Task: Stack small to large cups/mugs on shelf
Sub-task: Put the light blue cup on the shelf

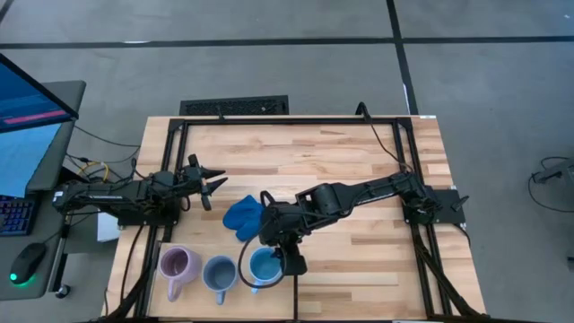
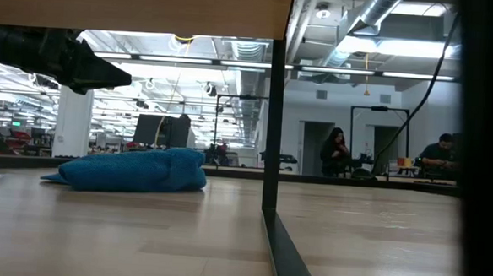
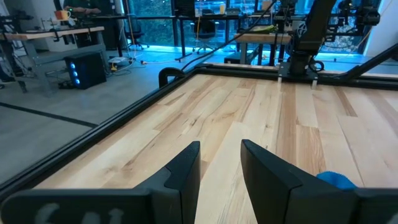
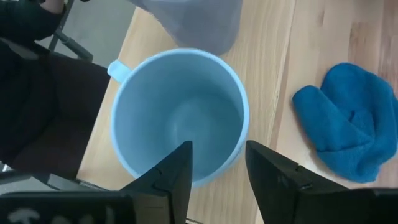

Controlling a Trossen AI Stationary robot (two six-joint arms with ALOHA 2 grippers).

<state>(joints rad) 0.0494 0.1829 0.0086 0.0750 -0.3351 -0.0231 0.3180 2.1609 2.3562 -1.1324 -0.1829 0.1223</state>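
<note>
Right gripper (image 1: 289, 263) is at about 6 o'clock on the table (image 1: 359, 161), directly over the bright light blue mug (image 1: 265, 266). In the right wrist view its fingers (image 4: 171, 177) stand spread apart just above the mug's (image 4: 180, 118) rim, one over the inside and one outside the wall; nothing is gripped. Can't tell if they touch the rim.

The three mugs stand upright in a row along the near edge, around 7 o'clock: pale lilac mug (image 1: 177, 266) outermost, grey-blue mug (image 1: 219, 272) in the middle, light blue one next to it. All separate, none stacked. The grey-blue mug (image 4: 199, 22) sits just beside the light blue one.

Blue cloth (image 1: 241, 218) is bunched near table centre, just beside the right arm's wrist; it also shows in the low view (image 2: 131, 169).

Left gripper (image 1: 213, 182) hovers at 9 o'clock, above the table, jaws partly open with a narrow gap, holding nothing (image 3: 221, 168).
</note>
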